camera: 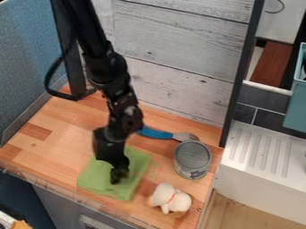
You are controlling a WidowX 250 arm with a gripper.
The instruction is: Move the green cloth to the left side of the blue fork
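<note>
Cloth [138,166]: green, flat, roughly square, camera's side of the fork [156,133]
Gripper [118,175]: I hang there too
Jaws: I cannot tell how open, or if holding anything

The arm [108,71] cut off above — green cloth [95,175] partly hidden behind it

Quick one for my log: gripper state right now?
Black two-finger gripper: down over the flat green cloth; whether it is open, closed or gripping the cloth cannot be told.
</note>
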